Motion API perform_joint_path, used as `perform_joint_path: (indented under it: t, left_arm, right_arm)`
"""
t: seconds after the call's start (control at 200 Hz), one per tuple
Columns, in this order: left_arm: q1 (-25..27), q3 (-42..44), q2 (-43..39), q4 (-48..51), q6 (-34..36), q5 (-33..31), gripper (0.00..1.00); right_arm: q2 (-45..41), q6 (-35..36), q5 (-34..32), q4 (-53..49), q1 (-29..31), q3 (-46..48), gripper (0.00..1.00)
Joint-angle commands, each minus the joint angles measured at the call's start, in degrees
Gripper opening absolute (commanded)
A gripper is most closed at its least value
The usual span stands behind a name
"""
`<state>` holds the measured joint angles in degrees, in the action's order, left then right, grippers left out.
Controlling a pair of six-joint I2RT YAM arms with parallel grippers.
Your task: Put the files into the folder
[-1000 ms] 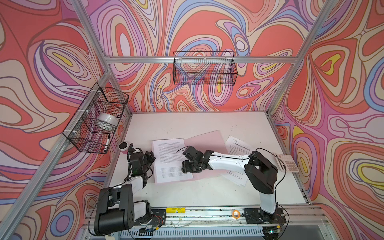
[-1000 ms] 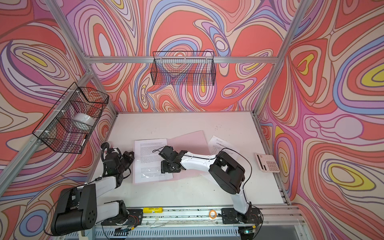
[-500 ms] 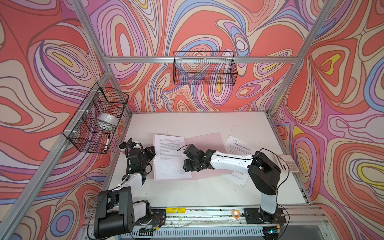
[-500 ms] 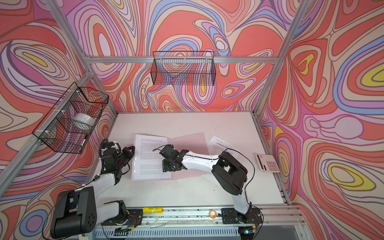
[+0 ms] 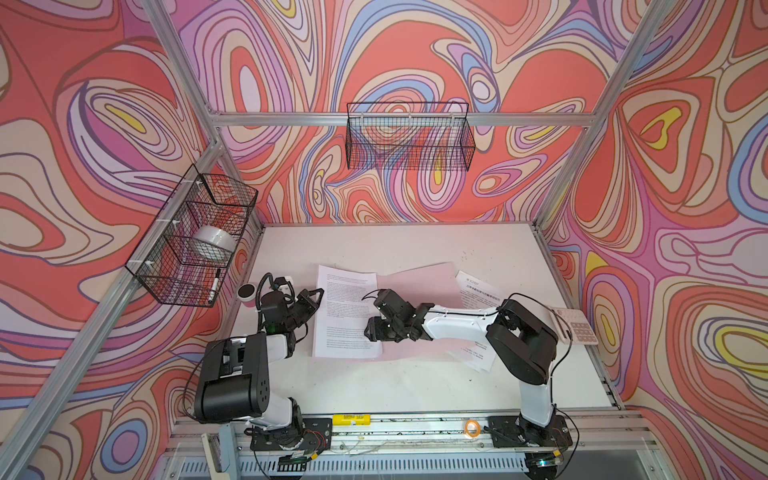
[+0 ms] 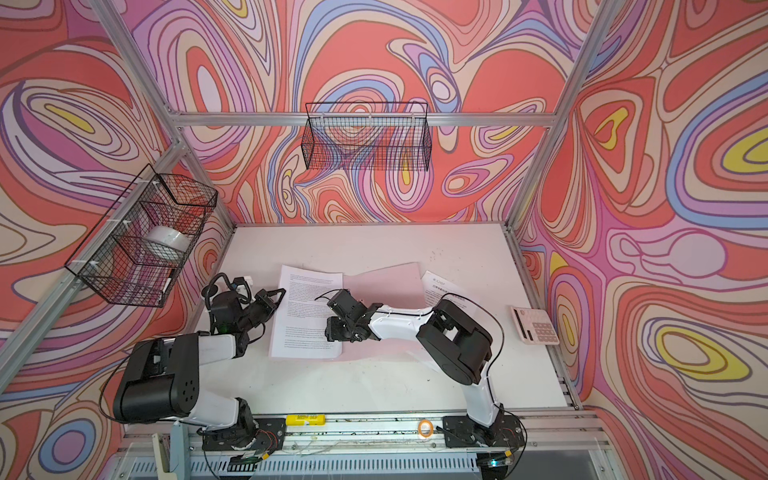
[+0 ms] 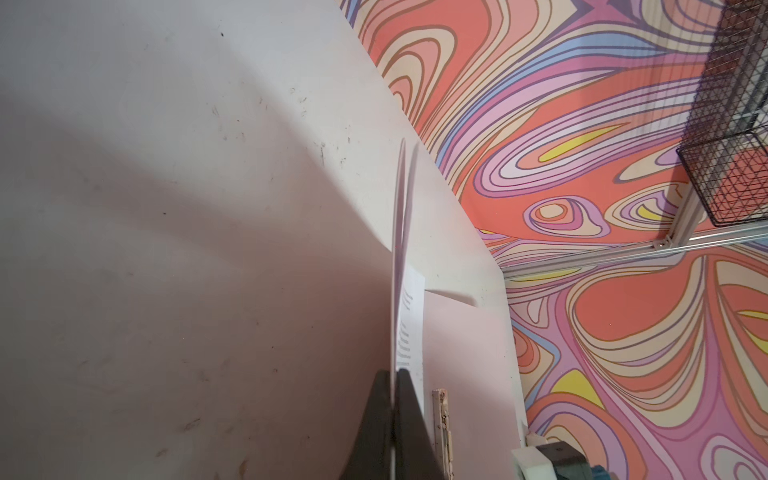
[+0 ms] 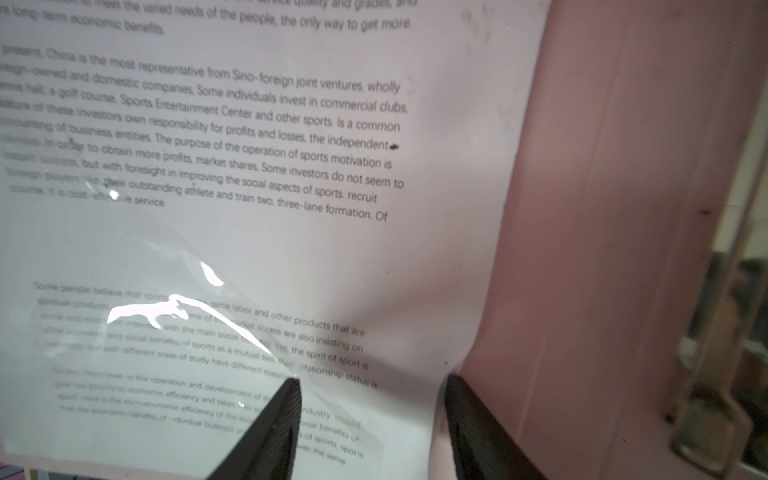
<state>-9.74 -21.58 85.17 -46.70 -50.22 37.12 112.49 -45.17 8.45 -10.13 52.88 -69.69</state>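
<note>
My left fingers [image 7: 376, 419] pinch the pink folder by its left edge; my right fingers [image 8: 278, 428] stand spread over the printed sheet.

The sheet, white and dense with black paragraphs, lies partly across the pale pink folder [image 5: 415, 282] at mid-tabletop [image 5: 374, 386]. One right fingertip sits on the print, the other at the sheet's edge where the pink begins, with a metal clip [image 8: 715, 415] near. A second sheet [image 5: 473, 286] with a heading lies at the folder's right, partly hidden by my right arm. Bare white tabletop opens toward the back wall. Swirl-patterned walls carry wire baskets [image 5: 409, 141].
</note>
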Motion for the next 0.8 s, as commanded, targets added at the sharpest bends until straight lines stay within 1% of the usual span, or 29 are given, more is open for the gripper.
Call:
perform_joint_path:
  t: [0.0, 0.08, 0.125, 0.175, 0.21, 0.23, 0.24, 0.265, 0.316, 0.401, 0.471, 0.501, 0.531, 0.606, 0.671, 0.736, 0.796]
  left_arm:
    - [0.3, -0.5, -0.9, -1.8, 0.2, 2.2, 0.0]
    - [0.3, -3.1, -2.4, 3.0, 2.2, 1.8, 0.0]
    - [0.3, -5.0, -3.8, 7.3, 4.0, 1.7, 0.0]
    - [0.4, -7.2, -5.9, 14.2, 6.6, -0.2, 0.0]
    - [0.8, -7.4, -7.2, 17.1, 8.0, -1.9, 0.0]
    - [0.9, -7.4, -8.0, 18.1, 8.6, -2.6, 0.0]
    - [0.9, -9.0, -8.3, 18.7, 9.0, -2.9, 0.0]
    - [1.0, -9.9, -9.0, 20.0, 9.6, -3.5, 0.0]
    - [1.0, -10.8, -9.5, 21.6, 10.3, -3.6, 0.0]
    - [1.0, -12.5, -9.5, 23.5, 11.1, -2.3, 0.0]
    - [1.3, -14.1, -9.1, 25.9, 12.3, -1.1, 0.0]
    - [1.6, -14.3, -9.1, 26.4, 12.8, -0.9, 0.0]
    - [1.9, -14.4, -9.2, 26.7, 13.2, -0.8, 0.0]
    - [2.5, -15.0, -9.1, 28.1, 14.5, -0.8, 0.0]
    - [2.9, -15.5, -8.8, 29.2, 15.3, -1.0, 0.0]
    - [3.0, -15.5, -8.6, 29.4, 15.3, -1.5, 0.0]
    - [3.1, -15.4, -8.6, 29.5, 15.4, -1.9, 0.0]
  right_arm:
    - [-2.8, -1.3, 1.5, 2.2, -1.7, 2.0, 0.58]
    - [-5.4, -1.5, 2.4, 2.9, -3.8, 3.5, 0.59]
    - [-6.9, -1.6, 3.2, 3.2, -5.2, 4.2, 0.59]
    - [-8.4, -1.5, 4.2, 2.7, -6.9, 4.5, 0.59]
    - [-9.3, -1.1, 4.4, 2.2, -7.8, 4.6, 0.6]
    - [-9.8, -0.7, 4.3, 1.6, -8.2, 4.5, 0.6]
    - [-10.0, -0.5, 4.2, 1.3, -8.5, 4.4, 0.6]
    - [-10.6, -0.1, 4.2, 0.8, -9.0, 4.3, 0.61]
    - [-10.6, 0.6, 3.8, -0.7, -10.1, 3.8, 0.61]
    - [-10.3, 2.7, 2.8, -3.5, -11.7, 2.1, 0.6]
    - [-8.0, 5.6, 0.2, -7.6, -12.0, -1.5, 0.57]
    - [-6.8, 7.0, -0.8, -9.1, -12.0, -3.2, 0.55]
    - [-5.7, 8.1, -1.4, -10.4, -12.0, -4.9, 0.5]
    - [-3.1, 9.3, -1.7, -10.5, -12.0, -6.8, 0.31]
    - [-0.4, 9.5, 0.4, -10.3, -12.2, -8.5, 0.18]
    - [1.8, 9.0, 1.1, -11.8, -12.2, -10.3, 0.17]
    - [2.0, 7.9, 0.8, -11.2, -12.2, -9.5, 0.17]
